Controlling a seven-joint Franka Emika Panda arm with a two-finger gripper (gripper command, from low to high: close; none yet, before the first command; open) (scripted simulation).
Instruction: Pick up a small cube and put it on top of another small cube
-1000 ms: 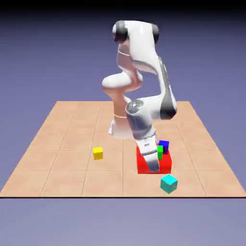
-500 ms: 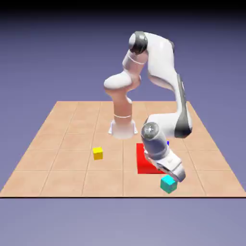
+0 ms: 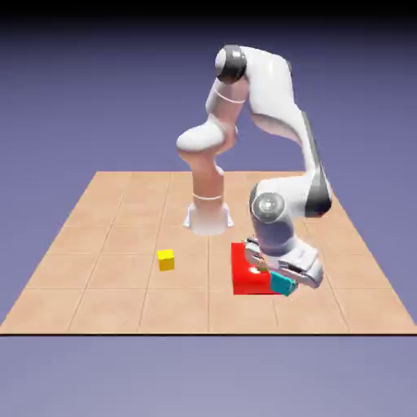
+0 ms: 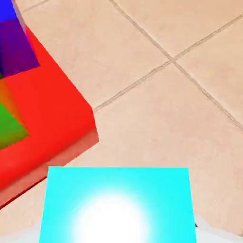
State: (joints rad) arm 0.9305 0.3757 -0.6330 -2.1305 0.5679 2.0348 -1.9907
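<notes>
Behind the tiled table [image 3: 106,269], a plain blue-violet backdrop is fading to black at the top. Compared with one second ago, the cyan cube [image 3: 283,283] is no longer lying on the tiles; the gripper [image 3: 285,275] is now clamping it and holding it up, just beside the red block [image 3: 248,281]. So the picking part seems done, and the placing is remaining. In the hand view, the blue cube [image 4: 16,47] is sitting on the block, with the green cube [image 4: 9,123] near it. The cyan cube is looking tilted in the exterior view, and, being a cube, it is showing no clear long axis.
</notes>
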